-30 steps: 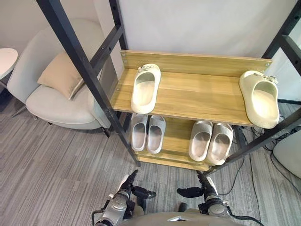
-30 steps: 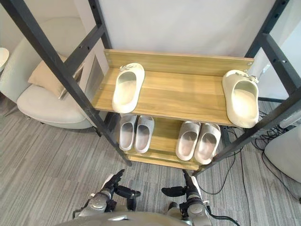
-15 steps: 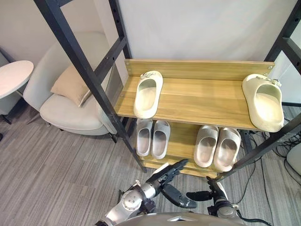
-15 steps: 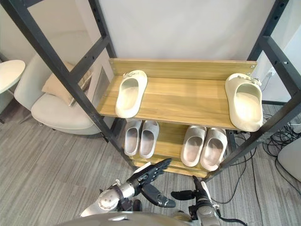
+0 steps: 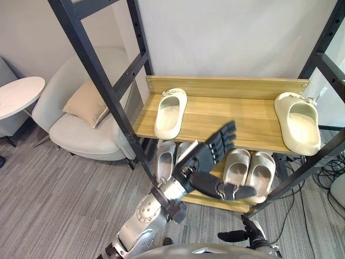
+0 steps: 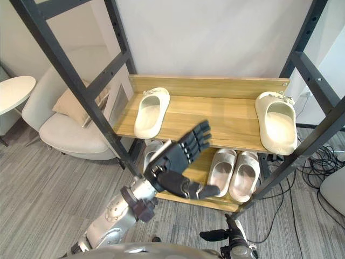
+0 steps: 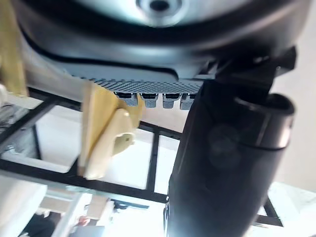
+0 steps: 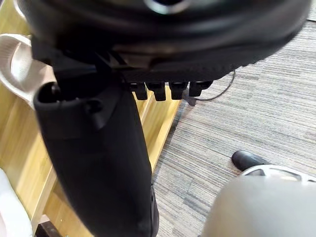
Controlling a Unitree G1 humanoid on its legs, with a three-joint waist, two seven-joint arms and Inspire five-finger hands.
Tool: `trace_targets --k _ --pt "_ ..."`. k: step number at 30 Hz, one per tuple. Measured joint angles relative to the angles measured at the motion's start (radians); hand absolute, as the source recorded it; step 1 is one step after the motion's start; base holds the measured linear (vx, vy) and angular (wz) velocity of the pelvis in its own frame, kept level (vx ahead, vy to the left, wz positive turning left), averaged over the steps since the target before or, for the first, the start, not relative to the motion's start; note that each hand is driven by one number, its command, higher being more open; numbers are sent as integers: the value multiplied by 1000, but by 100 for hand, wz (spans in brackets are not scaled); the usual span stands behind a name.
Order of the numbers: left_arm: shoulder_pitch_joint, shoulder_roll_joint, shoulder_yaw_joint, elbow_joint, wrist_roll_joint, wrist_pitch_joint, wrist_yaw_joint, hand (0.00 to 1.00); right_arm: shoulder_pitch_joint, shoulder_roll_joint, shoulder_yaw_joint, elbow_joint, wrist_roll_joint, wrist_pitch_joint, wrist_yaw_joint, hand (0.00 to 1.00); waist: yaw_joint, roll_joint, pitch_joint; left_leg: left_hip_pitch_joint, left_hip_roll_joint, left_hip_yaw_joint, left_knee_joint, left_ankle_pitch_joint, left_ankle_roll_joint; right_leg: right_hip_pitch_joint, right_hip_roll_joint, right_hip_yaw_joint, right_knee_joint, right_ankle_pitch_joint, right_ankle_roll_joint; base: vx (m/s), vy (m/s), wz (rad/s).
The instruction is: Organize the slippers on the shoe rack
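Left robot hand [image 5: 200, 162] hangs in the air before the shoe rack [image 5: 226, 86], palm toward the shelves; its fingers [image 5: 223, 137] are straight and fanned apart, the thumb stuck out toward 3 o'clock; it holds nothing and touches nothing. Right robot hand [image 5: 237, 236] sits low at 6 o'clock over the grey carpet [image 5: 54, 194], thumb pointing toward 9 o'clock, fingers loose and empty.

From the head views the whole rack reads at once: on the top shelf [image 5: 237, 113] a first cream slipper [image 5: 170, 112] lies toward 9 o'clock and a second cream slipper [image 5: 299, 121] at the 3 o'clock end, the two well apart with bare wood between them; on the lower shelf [image 6: 221, 204] a grey pair [image 5: 164, 159] lies side by side toward 9 o'clock, partly behind the left robot hand, and a beige ribbed pair [image 5: 262, 168] toward 3 o'clock, touching each other. An armchair [image 5: 81, 129] with a tan cushion [image 5: 86, 102] and a round white side table [image 5: 19, 94] stand at 9 o'clock of the rack.

The left wrist view adds a side-on look: past the fingers, a cream slipper [image 7: 112, 138] lies on a wooden board, black frame bars [image 7: 153, 163] behind it; which of the two slippers it is I cannot tell. The right wrist view adds the wood of the rack close up, with carpet beside it.
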Motion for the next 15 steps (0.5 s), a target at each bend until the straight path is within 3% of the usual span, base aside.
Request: trace_targets --k 7,9,15 --pt "-25 -43 90 -79 43 -43 90 100 13 -3 17 25 15 1 0 100 9 -10 -15 14 1 -1 0 0 0 16 0 0 4 -2 0 0 0 0" --pt "-49 -48 183 -79 142 -74 168 100 15 -2 17 28 16 1 0 100 9 -11 -18 17 2 -4 -1 0 0 17 1 -2 8 -9 -4 -35 -4 4" --pt "-98 -38 323 -57 403 -121 358 100 36 4 16 29 19 -1 -10 100 11 -24 -17 13 1 -14 -2 0 -1 17 0 -11 16 -14 -3 2 -8 5"
